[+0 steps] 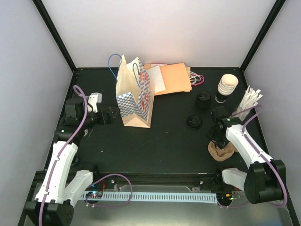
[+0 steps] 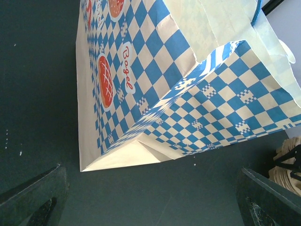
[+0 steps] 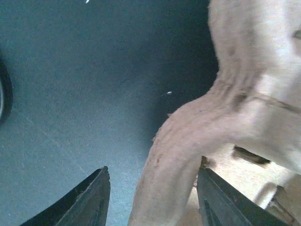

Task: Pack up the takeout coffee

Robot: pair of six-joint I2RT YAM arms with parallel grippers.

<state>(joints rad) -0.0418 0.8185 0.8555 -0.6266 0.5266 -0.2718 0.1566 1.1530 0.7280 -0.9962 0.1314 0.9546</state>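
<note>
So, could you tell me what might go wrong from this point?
The right tool straddles a wall of the brown moulded-pulp cup carrier; closing there would likely grab the carrier rather than any coffee. The left tool, wide open, sits close to the blue-and-white checked paper bag; a nudge could tip it over.

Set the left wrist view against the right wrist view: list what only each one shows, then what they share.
Only the left wrist: the blue-and-white checked paper bag printed "Bagel", ahead of the left fingers, which stand wide apart and hold nothing.
Only the right wrist: the brown moulded-pulp cup carrier up close, part of it running between the right fingers, with a gap on one side.
Both: the black table and a pair of dark fingers at the bottom edge.
</note>
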